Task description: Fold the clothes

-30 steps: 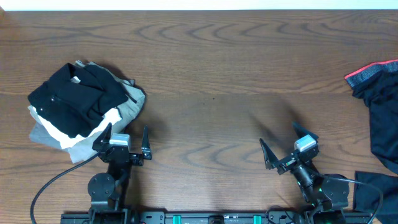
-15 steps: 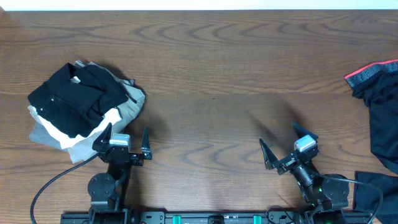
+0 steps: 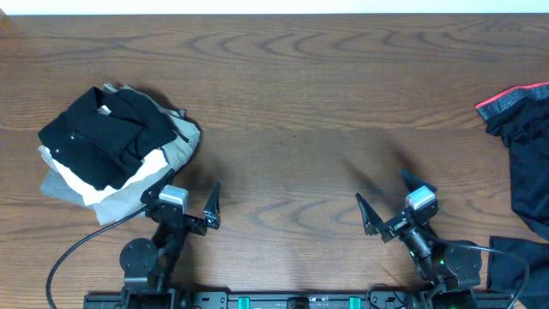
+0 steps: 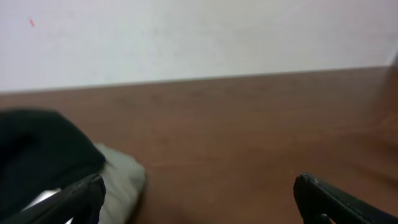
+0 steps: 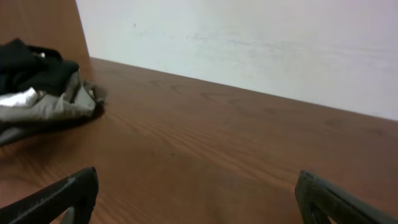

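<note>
The dark leggings [image 3: 527, 163] lie at the table's right edge, partly out of the overhead view, with the coral-red waistband and its grey band [image 3: 506, 101] at the top. My left gripper [image 3: 182, 198] is open and empty near the front edge, just right of the garment heap. My right gripper [image 3: 390, 199] is open and empty at the front right, well left of the leggings. Neither wrist view shows the leggings.
A heap of black, white, grey and khaki garments [image 3: 111, 142] sits at the left; it also shows in the left wrist view [image 4: 56, 155] and the right wrist view [image 5: 43, 87]. A pale wall runs along the table's far edge.
My left gripper has turned to the right, and its fingertips have shifted rightward. The right arm and the garments have not moved.
</note>
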